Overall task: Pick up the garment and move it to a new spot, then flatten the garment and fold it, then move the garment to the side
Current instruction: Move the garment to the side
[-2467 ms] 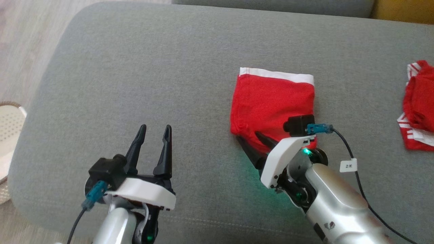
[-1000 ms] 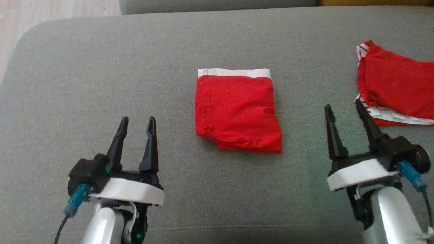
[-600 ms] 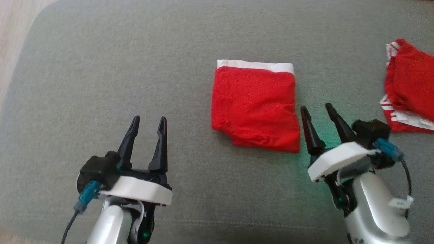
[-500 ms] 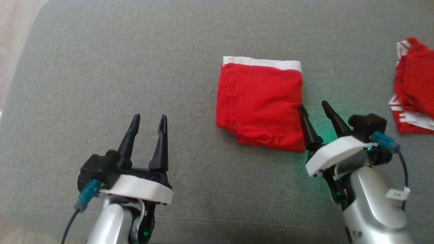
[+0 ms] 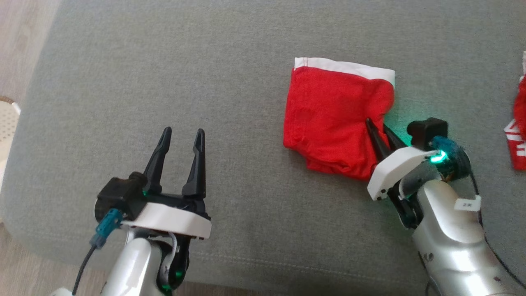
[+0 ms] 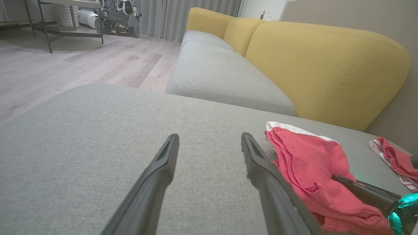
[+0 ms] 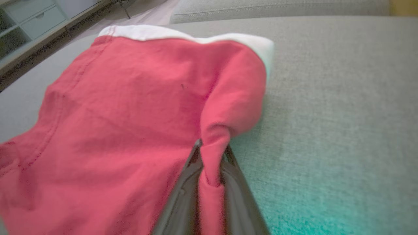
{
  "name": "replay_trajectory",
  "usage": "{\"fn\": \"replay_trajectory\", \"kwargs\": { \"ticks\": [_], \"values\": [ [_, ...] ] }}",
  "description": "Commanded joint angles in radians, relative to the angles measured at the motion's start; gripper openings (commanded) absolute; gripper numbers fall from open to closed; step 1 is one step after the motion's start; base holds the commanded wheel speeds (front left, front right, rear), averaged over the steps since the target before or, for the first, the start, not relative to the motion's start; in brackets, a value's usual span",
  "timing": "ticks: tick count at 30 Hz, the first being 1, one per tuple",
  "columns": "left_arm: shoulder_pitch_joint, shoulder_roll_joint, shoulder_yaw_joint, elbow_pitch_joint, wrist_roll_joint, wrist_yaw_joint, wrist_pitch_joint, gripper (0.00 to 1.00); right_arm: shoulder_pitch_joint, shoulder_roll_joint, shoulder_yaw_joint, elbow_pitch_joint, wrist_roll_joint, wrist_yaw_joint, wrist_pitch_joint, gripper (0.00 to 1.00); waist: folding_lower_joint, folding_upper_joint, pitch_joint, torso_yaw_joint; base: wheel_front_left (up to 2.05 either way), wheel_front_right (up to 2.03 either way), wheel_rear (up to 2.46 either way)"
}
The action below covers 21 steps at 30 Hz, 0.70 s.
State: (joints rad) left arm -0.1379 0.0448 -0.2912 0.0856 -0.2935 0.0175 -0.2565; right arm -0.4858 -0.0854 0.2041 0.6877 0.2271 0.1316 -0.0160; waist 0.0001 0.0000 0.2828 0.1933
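The folding looks done, so the step in hand is judged to be the last one: carrying the piece aside. Nearest, at 7 o'clock in the head view, the left gripper (image 5: 183, 131) hangs low over the grey fabric sofa cushion (image 5: 123, 82). Its silver forearm rises from the bottom edge, and its two dark fingers are spread, pointing to 12 o'clock and holding nothing. In its own wrist view the left gripper (image 6: 209, 138) has only bare cushion between the tips.

At 4 o'clock the right gripper (image 5: 376, 125) reaches in on a forearm slanting up toward 11 o'clock, with a green light glowing at the wrist. Its fingers are clenched on the 3 o'clock edge of the folded red cloth garment with a white waistband (image 5: 333, 111). The right wrist view confirms this: the right gripper (image 7: 210, 148) pinches a raised ridge of red cloth between its tips, and the garment (image 7: 130, 107) puckers toward the pinch.

The garment lies on the cushion at 1 o'clock, with its waistband on the far side.

The next move calls for a gentle lift or slide that keeps the layers together, since a pinch at one edge could let the fold fall open.

Farther off, at 3 o'clock, lies a crumpled red garment with white stripes (image 5: 518, 135), well apart. Beyond it in the left wrist view stands the yellow upholstered sofa back (image 6: 326, 65).
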Motion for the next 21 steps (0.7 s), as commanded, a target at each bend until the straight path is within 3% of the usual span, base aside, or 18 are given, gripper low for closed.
{"fn": "replay_trajectory", "kwargs": {
  "ticks": [1, 6, 11, 21],
  "values": [
    [-0.034, 0.005, 0.026, -0.032, -0.005, 0.005, -0.005, 1.00, -0.019, -0.003, 0.033, -0.014, -0.028, -0.001, -0.022, 0.00, -0.0001, 0.0000, -0.006, -0.009, 0.00, 0.00, 0.00],
    [-0.027, 0.005, 0.022, -0.033, -0.007, 0.002, -0.005, 1.00, -0.055, -0.066, 0.066, -0.016, -0.197, -0.001, -0.121, 0.00, -0.0001, 0.0000, -0.035, -0.063, 0.00, 0.00, 0.00],
    [-0.031, 0.005, 0.021, -0.039, -0.001, -0.004, -0.005, 1.00, -0.086, -0.134, 0.105, -0.081, -0.300, -0.001, -0.130, 0.00, -0.0001, 0.0000, -0.045, -0.151, 0.00, 0.00, 0.00],
    [-0.115, 0.005, 0.016, -0.045, 0.046, -0.042, -0.005, 1.00, -0.196, -0.394, 0.219, -0.258, -0.217, -0.001, 0.035, 0.00, -0.0001, 0.0000, 0.052, -0.307, 0.00, 0.00, 0.00]
  ]
}}
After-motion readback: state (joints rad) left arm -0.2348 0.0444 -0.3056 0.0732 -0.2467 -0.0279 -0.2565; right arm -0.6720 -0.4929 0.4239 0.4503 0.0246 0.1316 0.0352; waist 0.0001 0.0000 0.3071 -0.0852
